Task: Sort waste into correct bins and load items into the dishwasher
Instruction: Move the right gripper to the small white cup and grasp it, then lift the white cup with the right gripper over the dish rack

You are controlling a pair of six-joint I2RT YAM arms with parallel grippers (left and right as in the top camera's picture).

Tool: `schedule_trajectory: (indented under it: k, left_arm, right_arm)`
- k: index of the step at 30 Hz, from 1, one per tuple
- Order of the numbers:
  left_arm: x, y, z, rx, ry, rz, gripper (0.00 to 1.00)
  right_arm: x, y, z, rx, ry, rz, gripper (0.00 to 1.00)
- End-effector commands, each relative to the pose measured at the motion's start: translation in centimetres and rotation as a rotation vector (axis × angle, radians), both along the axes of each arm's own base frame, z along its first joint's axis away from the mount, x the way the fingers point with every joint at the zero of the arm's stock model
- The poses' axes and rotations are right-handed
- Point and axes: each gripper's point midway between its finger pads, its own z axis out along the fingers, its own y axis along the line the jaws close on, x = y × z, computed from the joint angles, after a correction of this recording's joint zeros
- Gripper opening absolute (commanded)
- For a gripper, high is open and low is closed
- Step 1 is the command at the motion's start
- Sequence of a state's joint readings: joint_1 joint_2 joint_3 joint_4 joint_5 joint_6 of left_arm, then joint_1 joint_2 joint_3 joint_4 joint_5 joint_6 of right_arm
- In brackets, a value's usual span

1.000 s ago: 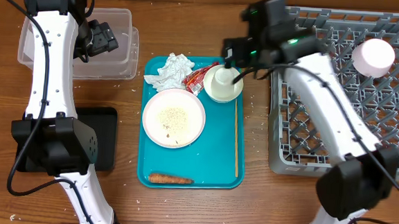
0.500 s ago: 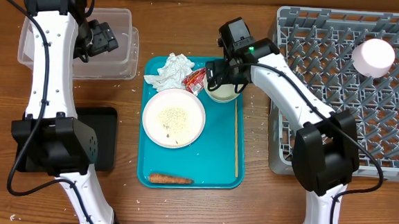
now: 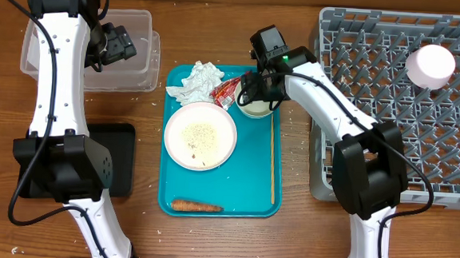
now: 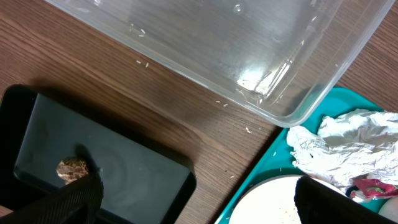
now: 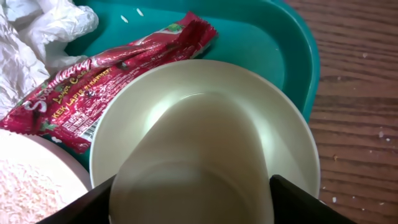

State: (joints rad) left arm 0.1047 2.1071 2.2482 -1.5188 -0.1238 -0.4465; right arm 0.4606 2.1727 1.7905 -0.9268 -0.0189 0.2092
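Observation:
On the teal tray (image 3: 250,194) a small white cup (image 5: 193,168) stands inside a small white bowl (image 5: 280,124). My right gripper (image 3: 258,84) is down over it, its fingers (image 5: 193,202) closing on both sides of the cup. Beside them lie the red wrapper (image 3: 226,91), the crumpled napkin (image 3: 197,80), the plate (image 3: 200,135) with loose rice and the carrot (image 3: 196,207). My left gripper (image 3: 117,44) hangs open and empty (image 4: 199,199) over the clear tub (image 3: 136,27). The brown lump (image 4: 71,169) lies in the black tray (image 3: 118,158). A pink bowl (image 3: 431,65) sits upside down in the grey rack (image 3: 372,154).
A thin wooden stick (image 3: 273,160) lies along the right side of the teal tray. The rack stands right of the tray, with a strip of wooden table between them. Rice grains are scattered on the table near the tub (image 4: 249,129).
My right arm has come down over the cup in the bowl. The left arm has not moved.

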Motion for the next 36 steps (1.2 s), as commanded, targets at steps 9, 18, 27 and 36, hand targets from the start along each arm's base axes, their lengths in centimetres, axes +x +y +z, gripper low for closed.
schedule_trajectory:
  k: [9, 18, 27, 36]
  left_arm:
    - [0.2, 0.0, 0.1, -0.003, -0.009, 0.013, 1.0]
    - [0.2, 0.0, 0.1, -0.003, -0.01, 0.013, 1.0]
    - [0.2, 0.0, 0.1, -0.003, -0.01, 0.013, 1.0]
    - [0.2, 0.0, 0.1, -0.003, -0.01, 0.013, 1.0]
  right_arm:
    - [1.6, -0.3, 5.3, 0.003, -0.066, -0.033, 0.61]
    - [4.9, -9.9, 16.5, -0.007, -0.225, -0.276, 0.6]
    - [4.3, -31.1, 20.6, -0.053, -0.27, -0.704, 0.6]
    - [-1.3, -48.3, 18.1, -0.082, -0.213, -1.087, 0.6]
